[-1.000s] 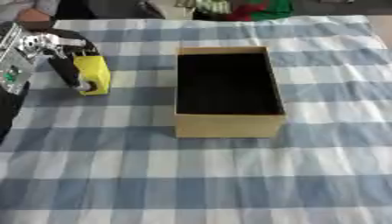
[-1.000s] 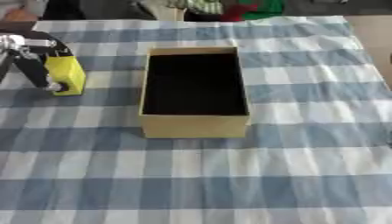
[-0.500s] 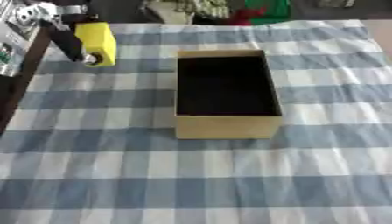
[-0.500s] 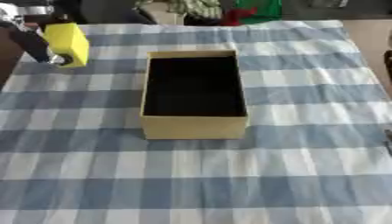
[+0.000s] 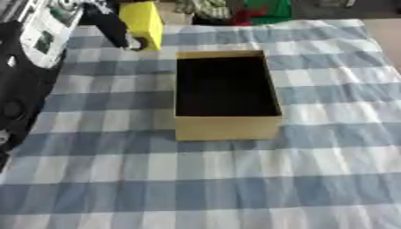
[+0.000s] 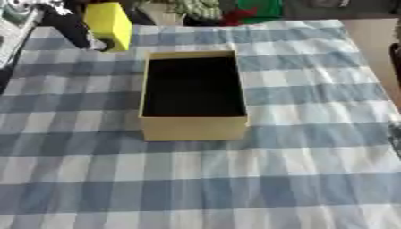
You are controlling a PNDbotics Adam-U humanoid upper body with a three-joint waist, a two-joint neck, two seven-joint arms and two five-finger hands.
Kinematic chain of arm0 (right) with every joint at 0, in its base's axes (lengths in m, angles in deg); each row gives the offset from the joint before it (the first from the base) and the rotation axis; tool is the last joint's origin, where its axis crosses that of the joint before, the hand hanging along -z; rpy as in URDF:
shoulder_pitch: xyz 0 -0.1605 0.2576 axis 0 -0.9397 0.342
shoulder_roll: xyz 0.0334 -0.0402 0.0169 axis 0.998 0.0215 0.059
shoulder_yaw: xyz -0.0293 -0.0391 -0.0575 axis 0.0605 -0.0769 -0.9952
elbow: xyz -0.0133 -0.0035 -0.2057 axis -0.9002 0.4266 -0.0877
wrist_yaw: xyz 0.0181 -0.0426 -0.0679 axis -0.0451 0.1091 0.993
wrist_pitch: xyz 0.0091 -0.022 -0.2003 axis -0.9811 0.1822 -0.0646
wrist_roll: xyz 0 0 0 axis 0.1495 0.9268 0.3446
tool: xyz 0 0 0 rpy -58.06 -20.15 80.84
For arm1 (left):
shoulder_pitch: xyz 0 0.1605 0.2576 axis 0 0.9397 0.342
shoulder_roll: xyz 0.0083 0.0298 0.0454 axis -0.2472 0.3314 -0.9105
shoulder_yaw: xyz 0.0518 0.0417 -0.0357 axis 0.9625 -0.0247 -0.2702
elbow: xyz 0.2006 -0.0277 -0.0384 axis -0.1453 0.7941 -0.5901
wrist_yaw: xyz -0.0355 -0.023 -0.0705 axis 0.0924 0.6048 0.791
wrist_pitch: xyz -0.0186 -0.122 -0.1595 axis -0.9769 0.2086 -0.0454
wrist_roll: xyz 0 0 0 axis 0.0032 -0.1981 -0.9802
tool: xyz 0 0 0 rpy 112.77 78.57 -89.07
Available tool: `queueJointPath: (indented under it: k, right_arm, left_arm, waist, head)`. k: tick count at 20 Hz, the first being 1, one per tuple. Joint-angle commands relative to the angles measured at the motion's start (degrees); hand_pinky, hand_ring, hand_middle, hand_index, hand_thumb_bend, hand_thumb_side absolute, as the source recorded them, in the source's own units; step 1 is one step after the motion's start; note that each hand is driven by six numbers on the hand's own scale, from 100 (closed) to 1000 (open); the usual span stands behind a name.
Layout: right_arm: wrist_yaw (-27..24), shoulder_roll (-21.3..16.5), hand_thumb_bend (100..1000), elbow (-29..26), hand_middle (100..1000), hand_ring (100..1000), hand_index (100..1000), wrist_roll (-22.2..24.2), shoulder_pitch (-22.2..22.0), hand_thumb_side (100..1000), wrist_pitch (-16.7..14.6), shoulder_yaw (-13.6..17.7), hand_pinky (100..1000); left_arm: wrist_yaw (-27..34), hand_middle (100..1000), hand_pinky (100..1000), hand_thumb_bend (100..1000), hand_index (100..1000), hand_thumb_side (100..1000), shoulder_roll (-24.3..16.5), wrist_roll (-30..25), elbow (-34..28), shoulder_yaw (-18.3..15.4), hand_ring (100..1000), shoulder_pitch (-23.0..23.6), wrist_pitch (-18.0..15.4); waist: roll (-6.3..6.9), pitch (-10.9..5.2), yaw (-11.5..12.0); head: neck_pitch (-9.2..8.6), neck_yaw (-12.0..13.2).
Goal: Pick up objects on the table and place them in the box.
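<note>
Hanging above the bench beyond the box's far-left corner, the yellow block [image 5: 142, 22] was held upright and clear of the cloth by the left robot hand [image 5: 106, 24], whose dark fingers were curled against the block's left face and lower edge. The box [image 5: 226, 126], an open tan carton with a dark interior, sat squarely on the bench [image 5: 196, 188], which was covered by a blue-and-white checked cloth. The block was left of and farther back than the box's opening, not over it. The left arm's black and silver forearm ran down the view's edge, well left of the box. Beyond the box's far side, past the cloth's edge, lay a heap of green and red items [image 6: 250, 11], too blurred to identify. The right robot hand was not visible.
</note>
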Motion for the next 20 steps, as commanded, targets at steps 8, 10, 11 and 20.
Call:
queueJointPath:
  k: [8,10,11,20]
  right_arm:
    - [-0.28,-0.76,100,-0.86,741,772,807,-0.92,1.79,667,-0.01,1.18,841]
    - [-0.3,-0.72,100,-0.86,741,772,807,-0.98,1.98,668,-0.02,1.17,841]
    - [-0.3,-0.7,100,-0.86,741,772,807,-0.98,2.06,668,-0.03,1.15,841]
    - [-0.38,-0.53,100,-0.86,740,772,807,-1.21,2.48,665,-0.08,1.18,842]
  left_arm:
    - [4.18,626,738,137,727,100,4.59,2.33,-2.11,4.17,717,-1.62,4.35]
    - [4.79,630,737,154,732,100,5.28,3.07,-0.93,4.49,720,-1.44,5.01]
    - [4.99,630,737,156,732,100,5.57,3.48,-0.29,4.58,720,-1.38,5.16]
    - [6.55,720,794,406,800,100,6.92,0.88,4.45,5.24,783,-0.75,1.84]
  waist:
    - [0.09,-1.41,-0.74]
    - [0.15,-1.29,-0.96]
    - [0.17,-1.23,-1.08]
    - [0.56,-0.79,-1.83]
  head:
    - [0.78,-0.14]
    - [0.78,-0.16]
    - [0.77,-0.16]
    - [0.95,-0.47]
